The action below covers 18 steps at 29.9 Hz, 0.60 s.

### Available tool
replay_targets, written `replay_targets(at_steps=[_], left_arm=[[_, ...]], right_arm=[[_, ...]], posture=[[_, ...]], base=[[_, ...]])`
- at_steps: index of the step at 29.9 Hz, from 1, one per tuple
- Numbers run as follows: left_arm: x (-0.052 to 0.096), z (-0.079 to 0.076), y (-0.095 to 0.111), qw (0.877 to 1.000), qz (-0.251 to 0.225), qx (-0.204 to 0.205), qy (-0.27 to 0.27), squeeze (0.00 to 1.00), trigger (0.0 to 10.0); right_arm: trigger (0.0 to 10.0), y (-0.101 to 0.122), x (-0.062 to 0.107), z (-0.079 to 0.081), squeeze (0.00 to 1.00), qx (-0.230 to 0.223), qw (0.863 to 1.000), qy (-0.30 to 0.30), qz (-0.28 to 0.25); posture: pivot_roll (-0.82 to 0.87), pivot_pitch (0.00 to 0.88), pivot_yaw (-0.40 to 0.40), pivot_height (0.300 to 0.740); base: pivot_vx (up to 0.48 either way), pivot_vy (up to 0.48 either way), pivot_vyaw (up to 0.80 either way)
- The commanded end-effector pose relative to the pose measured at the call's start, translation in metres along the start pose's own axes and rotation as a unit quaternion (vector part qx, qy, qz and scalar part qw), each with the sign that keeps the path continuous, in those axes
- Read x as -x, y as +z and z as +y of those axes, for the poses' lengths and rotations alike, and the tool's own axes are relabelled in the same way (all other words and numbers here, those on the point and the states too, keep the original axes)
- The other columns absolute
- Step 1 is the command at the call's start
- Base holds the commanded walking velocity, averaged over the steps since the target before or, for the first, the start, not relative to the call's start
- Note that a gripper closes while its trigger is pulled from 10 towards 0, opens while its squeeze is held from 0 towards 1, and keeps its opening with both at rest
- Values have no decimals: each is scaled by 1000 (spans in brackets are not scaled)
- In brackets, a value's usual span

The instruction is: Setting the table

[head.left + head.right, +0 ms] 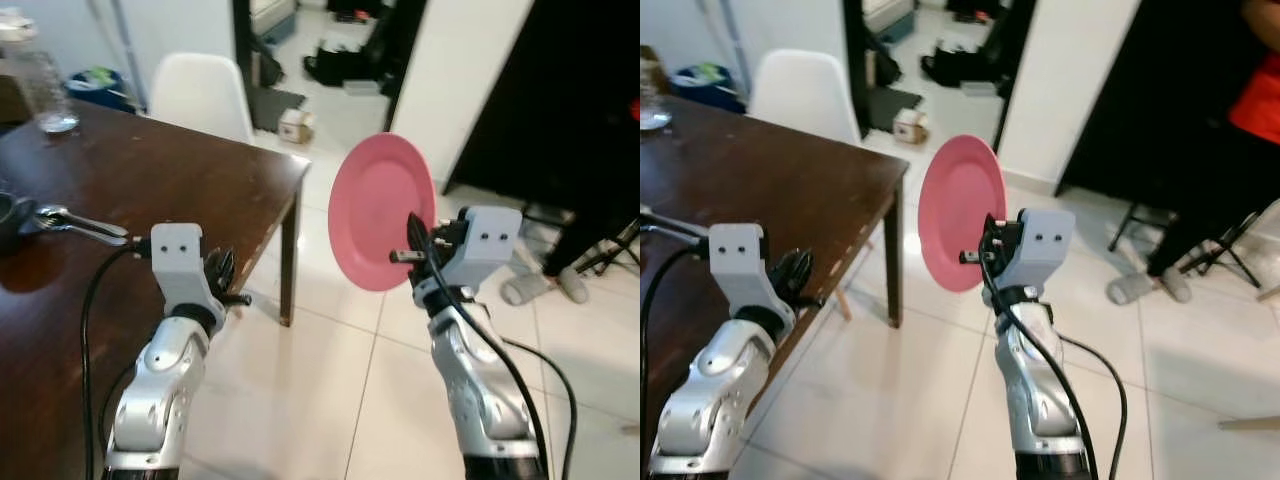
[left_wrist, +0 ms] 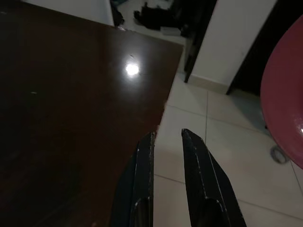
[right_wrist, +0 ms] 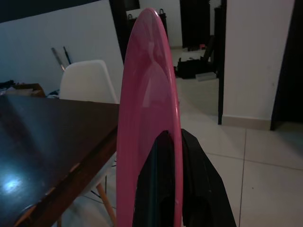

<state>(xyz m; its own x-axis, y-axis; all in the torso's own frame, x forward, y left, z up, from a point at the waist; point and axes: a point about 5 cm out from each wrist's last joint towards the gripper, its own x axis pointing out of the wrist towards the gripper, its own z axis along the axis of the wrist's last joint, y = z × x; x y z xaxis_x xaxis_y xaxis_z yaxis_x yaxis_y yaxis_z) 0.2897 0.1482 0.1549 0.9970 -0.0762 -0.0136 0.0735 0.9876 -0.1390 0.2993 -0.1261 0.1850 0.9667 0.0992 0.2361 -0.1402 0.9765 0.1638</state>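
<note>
Pink and held on edge, the plate stands upright in the air off the desk's corner, over the tiled floor, well clear of the dark wooden desk. The right gripper has its two fingers pinched close together on the plate's lower rim, one on each face, as the right wrist view confirms; the disc rises from the grasp toward 12 o'clock with its face turned roughly toward the desk. From the plate, the desk lies at about 9 to 10 o'clock in the head views, so the coming move appears to call for a carry leftward and a tilt of the plate from vertical to flat before it can be set down. The right arm is the one bearing the load. The left gripper hangs at the desk's near edge with its fingers nearly closed, a narrow gap between them and nothing held. On the desk's far left lie a metal utensil and a clear bottle; a white chair stands beyond the desk. A person's legs show at 3 o'clock. No brand, label or legible writing is visible on any item.
</note>
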Motion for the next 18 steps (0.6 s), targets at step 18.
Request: replay_targets(at_steps=[18], left_arm=[[0, 1, -5, 1000, 12, -3, 0, 0, 10000]], right_arm=[[10000, -2, 0, 2, 0, 0, 1000, 2, 5]], posture=[[-84, 18, 37, 740]], base=[[0, 0, -800]])
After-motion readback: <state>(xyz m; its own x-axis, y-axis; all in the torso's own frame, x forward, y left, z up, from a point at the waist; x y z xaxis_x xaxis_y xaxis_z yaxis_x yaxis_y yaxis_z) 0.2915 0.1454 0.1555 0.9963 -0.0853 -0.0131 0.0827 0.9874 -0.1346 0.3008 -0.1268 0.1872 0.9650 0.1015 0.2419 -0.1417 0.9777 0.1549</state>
